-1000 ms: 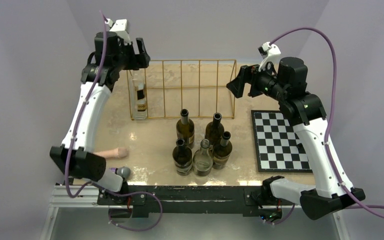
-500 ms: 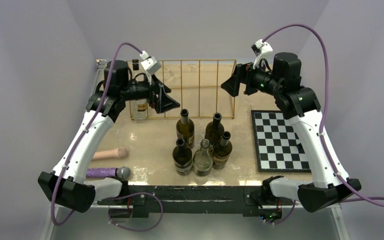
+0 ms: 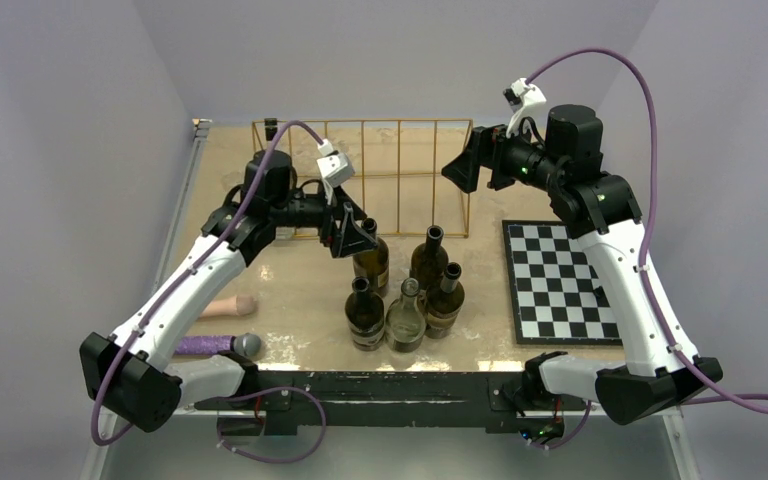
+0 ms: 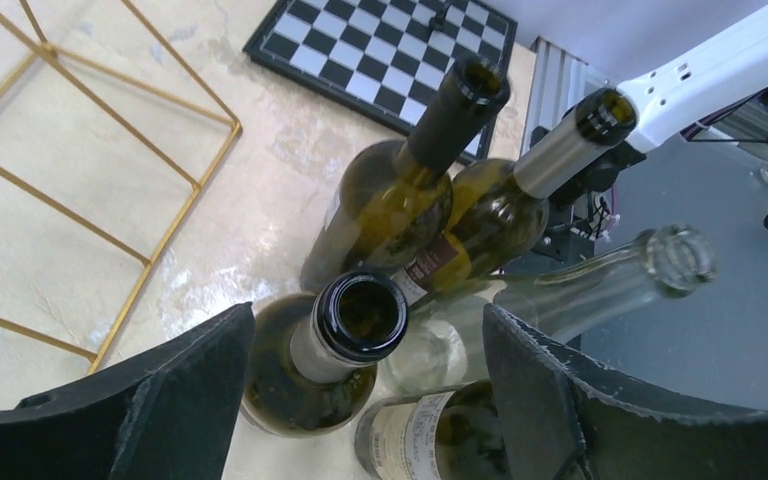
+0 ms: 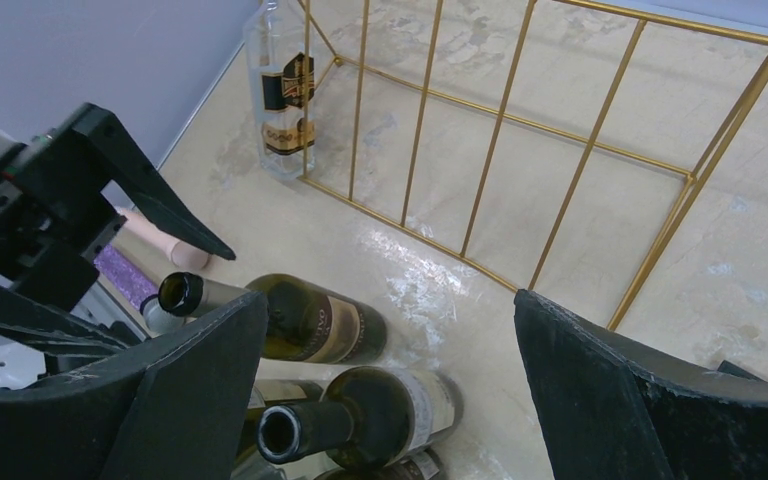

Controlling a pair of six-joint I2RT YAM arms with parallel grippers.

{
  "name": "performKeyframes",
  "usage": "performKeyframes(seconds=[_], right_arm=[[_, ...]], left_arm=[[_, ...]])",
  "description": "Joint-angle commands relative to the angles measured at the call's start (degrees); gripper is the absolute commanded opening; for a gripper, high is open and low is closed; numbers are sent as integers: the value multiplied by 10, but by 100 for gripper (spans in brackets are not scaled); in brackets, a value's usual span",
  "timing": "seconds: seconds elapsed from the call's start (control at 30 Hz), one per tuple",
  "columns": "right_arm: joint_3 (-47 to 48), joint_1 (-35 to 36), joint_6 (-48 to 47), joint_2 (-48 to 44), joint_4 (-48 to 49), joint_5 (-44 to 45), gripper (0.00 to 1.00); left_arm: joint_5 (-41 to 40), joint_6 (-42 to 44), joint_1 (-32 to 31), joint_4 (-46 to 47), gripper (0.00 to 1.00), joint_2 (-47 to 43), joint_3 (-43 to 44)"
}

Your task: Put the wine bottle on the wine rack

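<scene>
Moved: left gripper (image 3: 352, 232) has swung from the left end of the wine rack (image 3: 398, 170) to the standing bottles; right gripper (image 3: 463, 170) has barely shifted.
Left tool: jaws spread wide, nothing held, coming at the neck of the wine bottle (image 4: 345, 340) from the side.
Right tool: jaws wide apart, empty, over the rack's right end.
Bottle place: back-left of a tight group on the table (image 3: 290, 290), in front of the rack and apart from it.
Handling: rigid, smooth glass, likely slippery and breakable; uncorked, probably empty and fairly light. The neck just under the lip looks the best hold, since the neighbouring bottles (image 3: 430, 262) crowd its body.
Axis: upright, long axis vertical, mouth up.
</scene>
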Motion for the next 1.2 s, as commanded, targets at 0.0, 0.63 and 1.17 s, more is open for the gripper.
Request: performKeyframes(seconds=[0.0,0.63,1.17], right_arm=[[7,1,11,-6,23,-4,98],[17,1,14,2,6,15,98],[7,0,16,-1,19,23,98]], left_arm=[[-28,4,-14,68,83,-10,-34],[-159,-13,-52,185,14,-57,-126],[-424,-30,-54,173,0,-87,-74]])
